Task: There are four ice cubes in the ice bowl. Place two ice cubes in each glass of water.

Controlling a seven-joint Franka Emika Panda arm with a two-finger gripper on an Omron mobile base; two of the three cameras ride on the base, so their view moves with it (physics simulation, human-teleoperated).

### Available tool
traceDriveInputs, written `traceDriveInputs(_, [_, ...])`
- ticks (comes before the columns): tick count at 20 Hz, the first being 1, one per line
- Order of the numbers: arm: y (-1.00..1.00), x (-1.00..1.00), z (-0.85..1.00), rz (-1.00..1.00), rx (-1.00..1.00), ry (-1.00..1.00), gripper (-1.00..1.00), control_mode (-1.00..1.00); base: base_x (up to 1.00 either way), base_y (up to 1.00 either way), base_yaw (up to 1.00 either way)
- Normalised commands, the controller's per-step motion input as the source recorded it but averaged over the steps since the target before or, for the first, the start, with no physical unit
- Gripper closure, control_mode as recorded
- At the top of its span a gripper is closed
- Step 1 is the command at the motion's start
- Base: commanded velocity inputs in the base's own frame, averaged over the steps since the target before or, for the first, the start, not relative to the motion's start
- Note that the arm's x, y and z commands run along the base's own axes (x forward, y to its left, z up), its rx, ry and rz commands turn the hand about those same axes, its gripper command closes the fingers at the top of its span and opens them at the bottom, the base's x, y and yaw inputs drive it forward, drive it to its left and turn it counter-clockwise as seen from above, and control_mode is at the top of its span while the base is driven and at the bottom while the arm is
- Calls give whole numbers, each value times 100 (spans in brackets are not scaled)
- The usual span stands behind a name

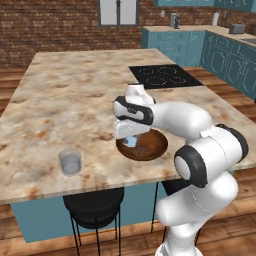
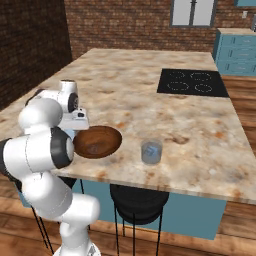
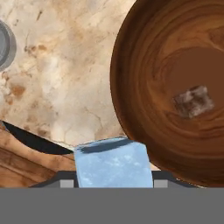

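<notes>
**Ice cube in the pincer, lifted over the near rim of the bowl**

I'm looking down the hand camera and there it is: a pale blue ice cube (image 3: 113, 162) sitting squarely between my finger tips, so the pincer (image 3: 113, 181) is clamped on it, jaws part-way apart around the cube. Taking the ice bowl (image 3: 175, 57) as my landmark: the cube hangs just outside its rim, on the side toward the worktop's front edge. Inside the bowl I see one more ice cube (image 3: 194, 101), looking brownish through the wood, lying near the middle of the bowl floor.

From the left base camera, the pincer (image 1: 129, 140) hovers low over the bowl's (image 1: 150, 150) left part, with the held cube (image 1: 130, 142) showing as a pale blue spot beneath the hand. A glass of water (image 1: 70, 162) stands on the marble worktop (image 1: 70, 95) well left of the bowl, near the front edge.

From the right base camera, a second glass (image 2: 151, 151) stands to the right of the bowl (image 2: 100, 142), near it but apart. It seems to hold pale cubes, though I can't count them. A black cooktop (image 2: 194, 82) lies beyond the bowl, far across the worktop.
</notes>
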Motion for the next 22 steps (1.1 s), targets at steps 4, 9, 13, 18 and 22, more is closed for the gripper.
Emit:
traceDriveInputs(4, [94, -14, 53, -15, 0, -7, 100, -100, 0, 0, 0])
traceDriveInputs(9, [100, -31, 24, -13, 0, -4, 100, -100, 0, 0, 0])
traceDriveInputs(13, [86, -8, 1, -6, 0, -6, 100, -100, 0, 0, 0])
traceDriveInputs(18, [70, 13, 0, -4, -6, -8, 100, -100, 0, 0, 0])
traceDriveInputs(22, [39, 17, 0, -7, -11, -9, 100, -100, 0, 0, 0])
